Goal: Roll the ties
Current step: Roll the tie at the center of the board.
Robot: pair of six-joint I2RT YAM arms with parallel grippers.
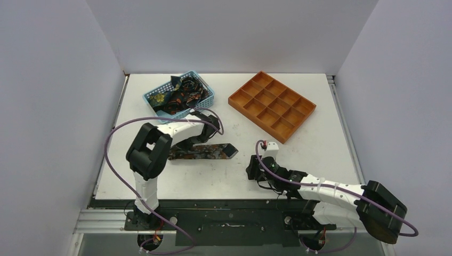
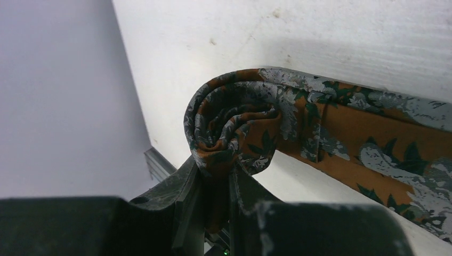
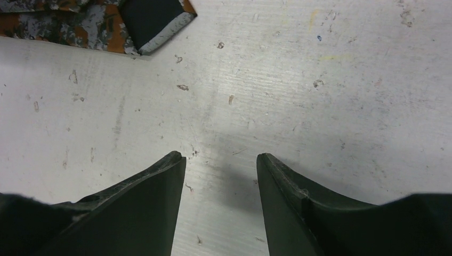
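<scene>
**Q:** What is at the left of the frame?
**A:** The left hand [image 2: 213, 178], clamped on the rolled end of the tie [image 2: 234, 125], left of centre on the tabletop [image 1: 320, 144].

**Q:** How does its long axis run?
**A:** Left to right. The flat length leads from the roll to the pointed tip [image 3: 154, 21].

**Q:** And on the right?
**A:** The right hand [image 3: 219, 160], fingers apart and empty, just beyond that tip. Rolling rightward probably meets bare tabletop, well apart from the tray [image 1: 272, 105].

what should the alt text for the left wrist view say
The left gripper, jaws shut, pinches the coiled end of an orange-brown tie with grey and green leaves. The unrolled rest trails right across the white table.
</scene>
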